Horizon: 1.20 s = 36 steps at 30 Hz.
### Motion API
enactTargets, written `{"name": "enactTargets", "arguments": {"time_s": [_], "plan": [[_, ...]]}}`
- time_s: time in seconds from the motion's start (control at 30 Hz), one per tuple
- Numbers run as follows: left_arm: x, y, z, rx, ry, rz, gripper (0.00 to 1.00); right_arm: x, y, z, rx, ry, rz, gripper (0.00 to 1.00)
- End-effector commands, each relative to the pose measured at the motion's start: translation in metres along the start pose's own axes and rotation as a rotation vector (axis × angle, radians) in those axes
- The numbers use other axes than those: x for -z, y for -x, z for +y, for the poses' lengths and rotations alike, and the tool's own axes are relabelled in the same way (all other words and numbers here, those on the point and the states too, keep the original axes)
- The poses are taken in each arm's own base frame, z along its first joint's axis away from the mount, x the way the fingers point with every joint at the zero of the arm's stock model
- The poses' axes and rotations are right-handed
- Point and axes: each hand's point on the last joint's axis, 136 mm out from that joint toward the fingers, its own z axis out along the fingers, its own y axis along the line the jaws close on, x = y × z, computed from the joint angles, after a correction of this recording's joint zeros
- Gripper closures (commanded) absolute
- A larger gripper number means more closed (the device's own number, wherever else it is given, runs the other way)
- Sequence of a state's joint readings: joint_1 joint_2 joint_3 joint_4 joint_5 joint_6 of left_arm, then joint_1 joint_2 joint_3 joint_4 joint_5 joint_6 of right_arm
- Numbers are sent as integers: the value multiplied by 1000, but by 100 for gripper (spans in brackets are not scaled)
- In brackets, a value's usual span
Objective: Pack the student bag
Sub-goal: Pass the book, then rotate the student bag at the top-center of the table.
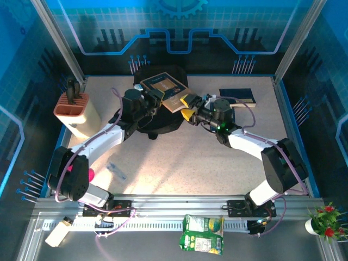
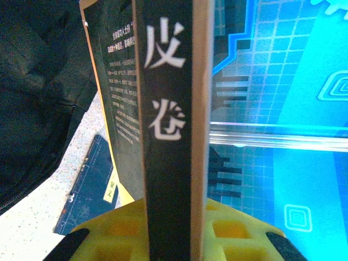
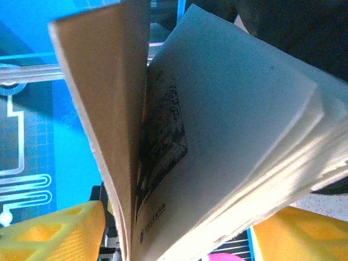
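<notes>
Speckled tabletop (image 1: 179,157) carries the student bag (image 1: 166,124) at twelve o'clock. The left tool (image 2: 171,228) pinches a book (image 1: 162,86) by its spine, and the right tool (image 3: 179,228) is closing on its fanned pages. The bag lies directly beneath the book, whose long axis runs ten-to-four. The left arm looks nearer.
</notes>
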<state>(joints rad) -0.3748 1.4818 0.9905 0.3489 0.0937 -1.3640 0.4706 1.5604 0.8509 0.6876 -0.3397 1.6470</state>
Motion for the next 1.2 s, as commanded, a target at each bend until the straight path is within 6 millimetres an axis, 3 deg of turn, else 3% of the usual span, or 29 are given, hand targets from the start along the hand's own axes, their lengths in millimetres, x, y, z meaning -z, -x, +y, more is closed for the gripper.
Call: {"name": "enactTargets", "arguments": {"time_s": [0.0, 0.03, 0.37, 0.53, 0.6, 0.7, 0.8, 0.93, 1.17], "plan": [[0, 6, -26, 0, -109, -26, 89, -7, 0, -2, 4, -14, -26, 34], [-1, 6, -24, -5, -105, -26, 89, -10, 2, 12, 18, 9, -34, 36], [-4, 8, -4, -25, -52, -38, 82, -15, 7, 5, 12, -4, -69, 66], [1, 11, 24, -87, 51, -41, 56, 1, 20, -3, 82, -67, -115, 83], [4, 11, 43, -143, 126, -35, 44, 12, 28, 1, 131, -84, -147, 86], [13, 12, 79, -247, 282, -15, 32, 35, 39, -9, 199, -145, -196, 89], [20, 9, 110, -360, 383, 35, 31, 59, 49, -8, 283, -203, -240, 89], [15, -3, 131, -445, 411, 133, 32, 84, 61, -12, 350, -297, -271, 89], [-2, -24, 167, -478, 490, 265, 37, 102, 80, -11, 375, -321, -245, 88]]}}
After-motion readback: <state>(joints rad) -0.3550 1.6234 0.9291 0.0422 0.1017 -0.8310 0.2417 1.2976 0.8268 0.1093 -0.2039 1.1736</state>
